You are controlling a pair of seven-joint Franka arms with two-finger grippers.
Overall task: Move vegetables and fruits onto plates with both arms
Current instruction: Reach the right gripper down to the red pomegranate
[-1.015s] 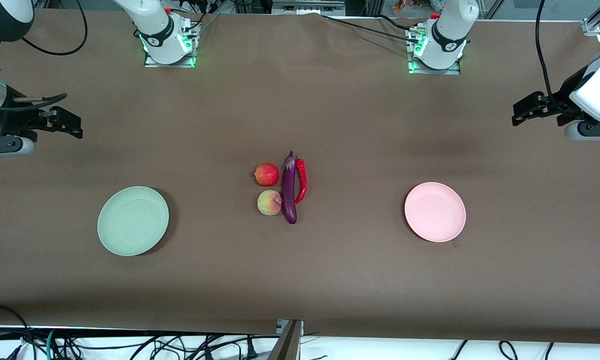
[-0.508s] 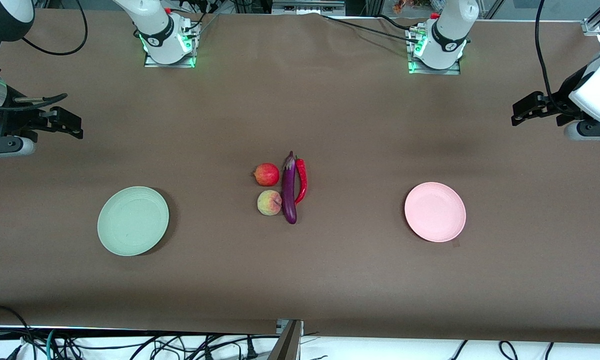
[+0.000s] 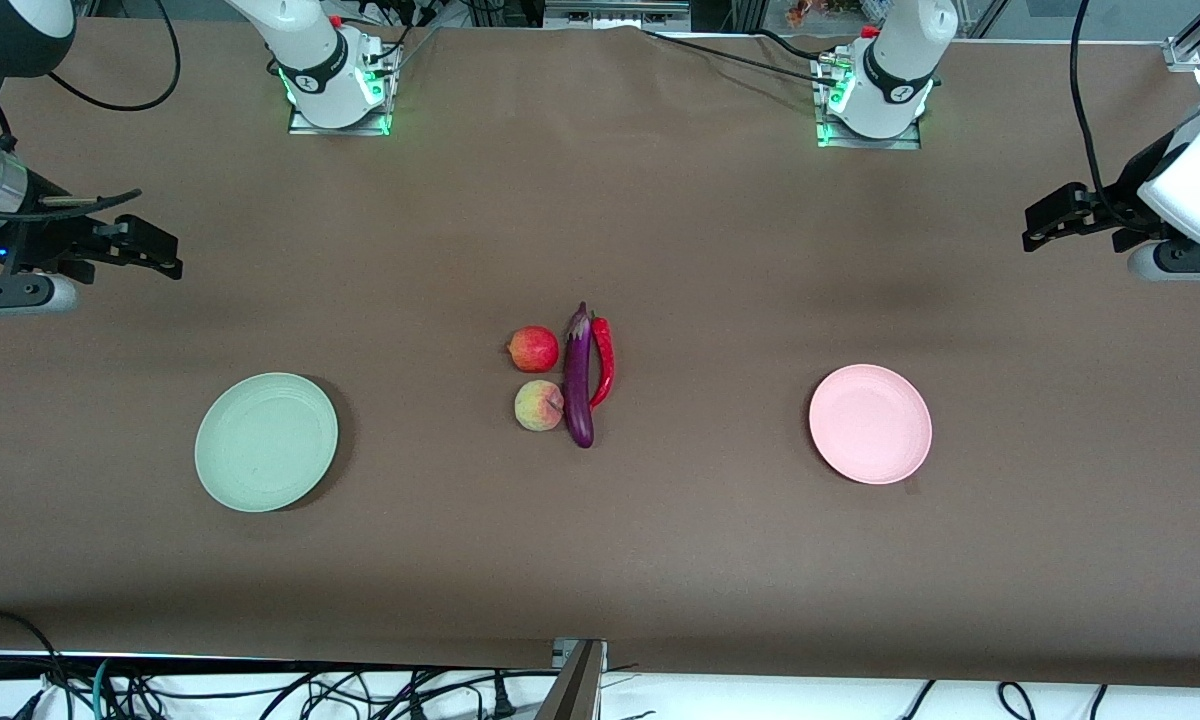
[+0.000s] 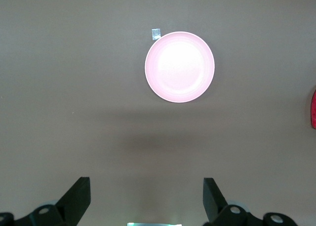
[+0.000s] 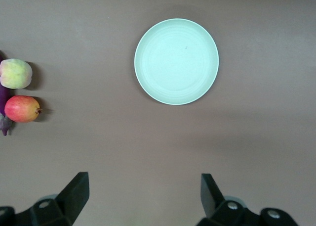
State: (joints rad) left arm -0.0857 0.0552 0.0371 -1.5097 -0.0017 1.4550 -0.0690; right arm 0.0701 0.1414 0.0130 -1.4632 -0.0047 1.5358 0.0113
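Note:
In the middle of the table lie the purple eggplant and, beside it, the red chili. On the eggplant's side toward the right arm sit the red apple-like fruit and, nearer the camera, the peach-like fruit. The green plate lies toward the right arm's end, the pink plate toward the left arm's end. My right gripper hangs open over bare cloth at its end. My left gripper hangs open at its own end. The right wrist view shows the green plate, both fruits and open fingers.
A brown cloth covers the whole table. The two arm bases stand along the edge farthest from the camera. A small piece of tape lies beside the pink plate. Cables hang below the table's near edge.
My right gripper has shifted a little toward the middle of the table. The left arm and all the produce have stayed put.

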